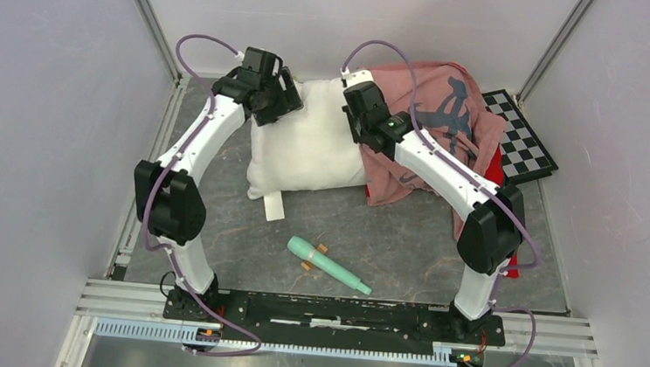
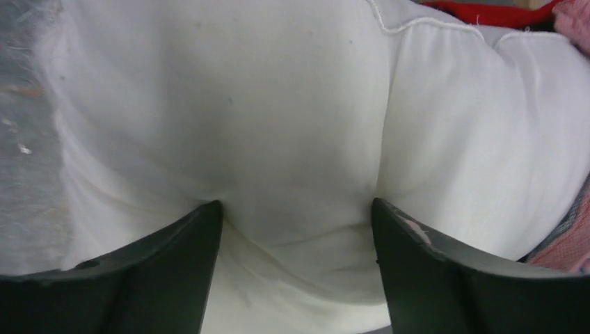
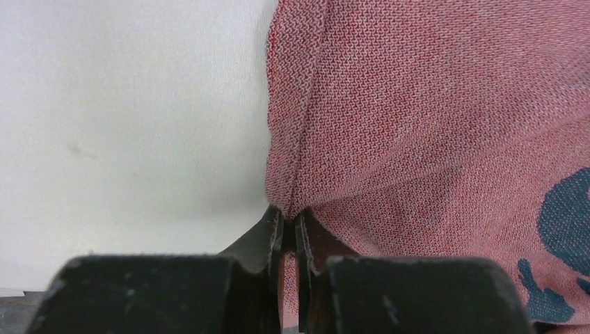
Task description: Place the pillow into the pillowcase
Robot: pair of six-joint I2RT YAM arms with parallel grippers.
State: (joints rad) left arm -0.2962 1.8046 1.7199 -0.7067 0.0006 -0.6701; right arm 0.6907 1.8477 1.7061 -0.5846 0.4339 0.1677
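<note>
Where the grey bench carries the lot, the count stands thus.

- One pillow: white, puffy, lying at the far middle of the bench, its right end touching the pillowcase.
- One pillowcase: faded pinkish-red with dark marks, crumpled just right of the pillow, bright red showing at its lower edge.
- Two claws:
  - The left claw is released, its two fingers spread wide and pressed against the pillow's far left corner, white fabric bulging between them.
  - The right claw is clenched on the pillowcase's stitched hem, beside the pillow.
- One checkerboard: black and white, far right, its left edge meeting the pillowcase.
- One green cylindrical tool: near the front.
- Two small orange bits: beside the tool.
</note>
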